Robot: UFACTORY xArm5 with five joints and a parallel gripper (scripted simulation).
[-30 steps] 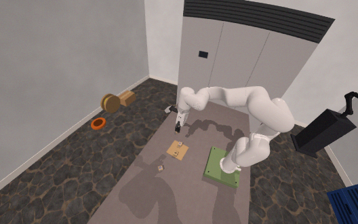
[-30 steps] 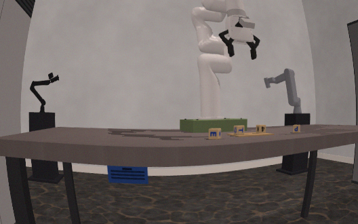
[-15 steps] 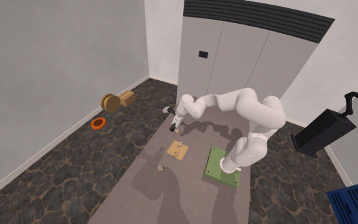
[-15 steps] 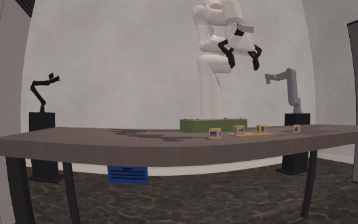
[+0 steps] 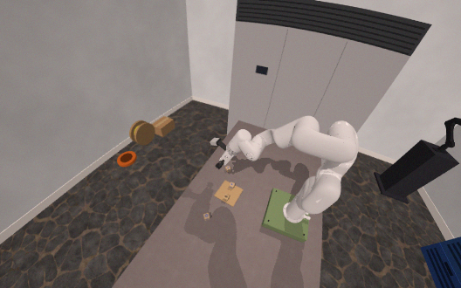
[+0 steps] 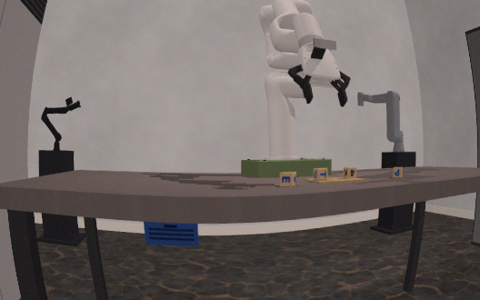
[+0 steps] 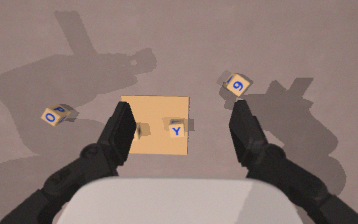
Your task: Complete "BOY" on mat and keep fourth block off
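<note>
A tan mat (image 7: 155, 125) lies on the brown table. On it stands a block with a blue Y (image 7: 177, 130) on top. A second block (image 7: 140, 131) to its left is mostly hidden behind my left finger, so I cannot read its letter. A block with O (image 7: 55, 116) on top lies off the mat to the left, slightly turned. A block showing 6 (image 7: 237, 85) lies off the mat at the upper right. My gripper (image 7: 181, 113) is open and empty. It hangs high over the mat in the exterior view (image 6: 325, 100).
The arm's green base plate (image 5: 285, 214) sits on the table beside the mat (image 5: 229, 192). The O block (image 5: 207, 216) and the 6 block (image 5: 228, 168) lie on opposite sides of the mat. An orange bowl (image 5: 127, 158) and a box (image 5: 164, 126) are on the floor.
</note>
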